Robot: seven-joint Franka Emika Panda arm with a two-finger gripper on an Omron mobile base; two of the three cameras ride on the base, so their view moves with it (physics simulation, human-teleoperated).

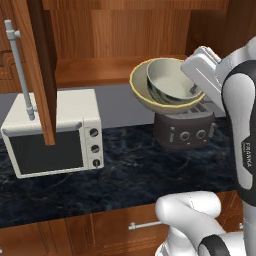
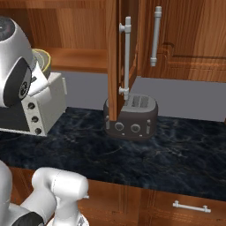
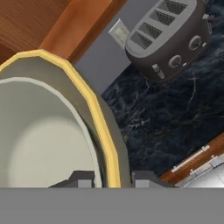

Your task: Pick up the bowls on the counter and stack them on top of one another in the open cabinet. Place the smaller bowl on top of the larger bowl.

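though my own arm hides part of them, the smaller bowl (image 1: pixel 172 80) sits nested in the larger bowl (image 1: pixel 145 95), both tilted, airborne at the open cabinet (image 1: pixel 95 70) shelf's front edge above the gap between the microwave and the toaster. my claw (image 3: pixel 113 178) pinches both rims together in the hand view; the right base view barely shows yellow rim.

Two bowls: one larger bowl (image 1: pixel 142 95) and one smaller bowl (image 1: pixel 167 80) nested inside it. One microwave (image 1: pixel 52 132), one toaster (image 2: pixel 131 116), one open cabinet (image 1: pixel 100 70), one tabletop (image 1: pixel 125 170).
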